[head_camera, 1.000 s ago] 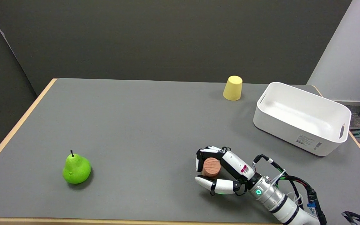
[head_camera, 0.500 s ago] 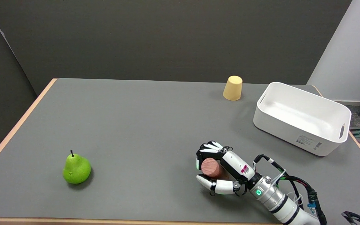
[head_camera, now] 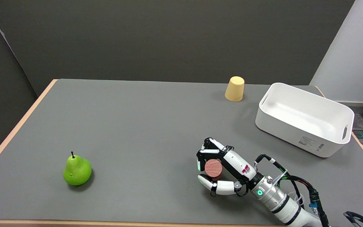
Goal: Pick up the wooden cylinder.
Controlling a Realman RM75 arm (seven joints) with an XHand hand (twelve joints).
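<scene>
The wooden cylinder is a short reddish-brown round block at the table's near right. My right hand grips it, fingers curled over its far side and thumb under its near side. The cylinder is tilted, its round end face turned toward the camera. It looks raised slightly off the grey tabletop. My arm reaches in from the lower right corner.
A green pear stands at the near left. A yellow cup sits upside down at the far side. To its right is a white bin near the table's right edge.
The hand was already holding the tilted cylinder, which has only turned its end face a little more toward the camera. Pear, cup and bin have not moved.
</scene>
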